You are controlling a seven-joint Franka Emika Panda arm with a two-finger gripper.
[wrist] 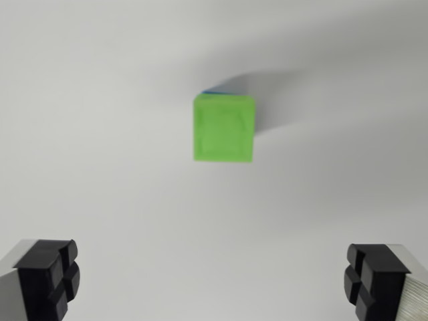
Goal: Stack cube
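Cube [224,128], green and slightly blurred, sits on the white surface [100,134] a little above the middle of the wrist view, well clear of any edge that shows. A thin blue sliver [215,91] peeks out along its top edge, touching it; whether that is a second cube beneath cannot be told. A soft shadow [281,100] spreads from the cube toward the wrist view's right. At the bottom corners, the left finger [48,277] and the right finger [376,279] of the gripper [212,279] stand spread wide, with nothing between them, well apart from the cube.
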